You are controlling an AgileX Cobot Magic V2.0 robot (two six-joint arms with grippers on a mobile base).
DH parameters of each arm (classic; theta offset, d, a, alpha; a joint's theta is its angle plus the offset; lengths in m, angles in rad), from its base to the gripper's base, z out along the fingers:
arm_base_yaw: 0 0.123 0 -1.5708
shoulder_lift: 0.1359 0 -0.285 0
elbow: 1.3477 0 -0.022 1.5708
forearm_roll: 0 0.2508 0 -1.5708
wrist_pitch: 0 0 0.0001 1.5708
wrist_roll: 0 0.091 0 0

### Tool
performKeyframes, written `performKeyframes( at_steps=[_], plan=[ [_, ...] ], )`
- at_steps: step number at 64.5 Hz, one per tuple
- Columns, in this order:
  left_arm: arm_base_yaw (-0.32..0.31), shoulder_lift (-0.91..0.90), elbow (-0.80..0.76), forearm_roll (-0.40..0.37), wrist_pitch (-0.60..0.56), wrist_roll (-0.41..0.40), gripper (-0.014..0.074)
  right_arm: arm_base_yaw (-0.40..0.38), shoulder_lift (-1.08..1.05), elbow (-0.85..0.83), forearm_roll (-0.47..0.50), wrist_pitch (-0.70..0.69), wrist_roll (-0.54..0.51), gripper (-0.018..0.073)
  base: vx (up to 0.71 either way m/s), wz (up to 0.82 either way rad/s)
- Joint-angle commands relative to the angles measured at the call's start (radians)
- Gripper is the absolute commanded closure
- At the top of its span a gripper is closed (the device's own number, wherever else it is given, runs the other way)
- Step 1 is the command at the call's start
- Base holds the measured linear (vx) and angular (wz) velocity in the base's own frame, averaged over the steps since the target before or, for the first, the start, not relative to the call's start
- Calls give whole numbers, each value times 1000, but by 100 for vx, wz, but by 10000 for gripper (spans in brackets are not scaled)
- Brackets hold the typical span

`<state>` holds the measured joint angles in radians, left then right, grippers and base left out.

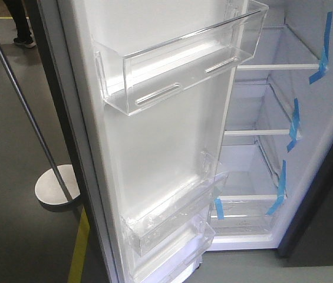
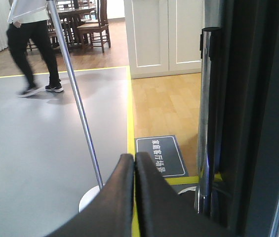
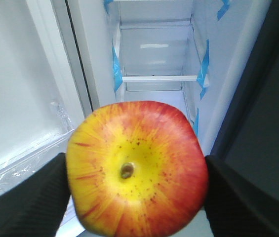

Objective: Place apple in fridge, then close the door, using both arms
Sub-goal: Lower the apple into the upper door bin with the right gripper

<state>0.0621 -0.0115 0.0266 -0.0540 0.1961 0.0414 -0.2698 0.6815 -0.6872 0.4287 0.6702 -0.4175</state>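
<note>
My right gripper (image 3: 136, 170) is shut on the apple (image 3: 144, 173), red and yellow, its dimple facing the camera, held in front of the open fridge (image 3: 154, 59). The fridge's white shelves and blue tape strips show in the front view (image 1: 272, 132). The door (image 1: 166, 135) stands open to the left, its white inside and clear plastic bins (image 1: 184, 59) facing me. My left gripper (image 2: 134, 160) is shut and empty, beside the door's dark outer side (image 2: 258, 123), pointing at the floor. Neither gripper shows in the front view.
A metal stanchion pole with a round base (image 1: 57, 186) stands left of the door; it also shows in the left wrist view (image 2: 80, 108). A person (image 2: 33, 44) walks at the far left. A yellow floor line (image 2: 131, 113) and a dark floor sign (image 2: 161, 155) lie ahead.
</note>
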Motion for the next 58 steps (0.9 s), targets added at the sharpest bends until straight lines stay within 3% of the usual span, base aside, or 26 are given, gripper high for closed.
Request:
performKeyframes(
  at_steps=[1, 7, 12, 22, 29, 46, 58],
  plan=[
    [-5, -14, 18, -9, -71, -5, 602, -5, -3, -30, 24, -80, -1, 334, 0, 0],
    [-5, -14, 18, -9, -71, -5, 602, -5, -3, -37, 90, -84, 11, 334, 0, 0],
    [-5, -14, 18, -9, -71, -5, 602, -5, 2, -82, 250, -88, -10, 334, 0, 0],
    [-5, -14, 18, -9, -71, -5, 602, -5, 107, -298, 488, -40, -258, 330, 0, 0],
    [-5, -14, 18, -9, -71, -5, 602, -5, 234, -503, 605, 59, -362, 318, 0, 0],
    [-5, -14, 18, -9, -71, -5, 602, 12, 542, -953, 653, 251, -361, 301, 0, 0],
    [-5, -14, 18, -9, -71, -5, 602, 174, 711, -1172, 600, 254, -312, 301, 0, 0]
  ],
)
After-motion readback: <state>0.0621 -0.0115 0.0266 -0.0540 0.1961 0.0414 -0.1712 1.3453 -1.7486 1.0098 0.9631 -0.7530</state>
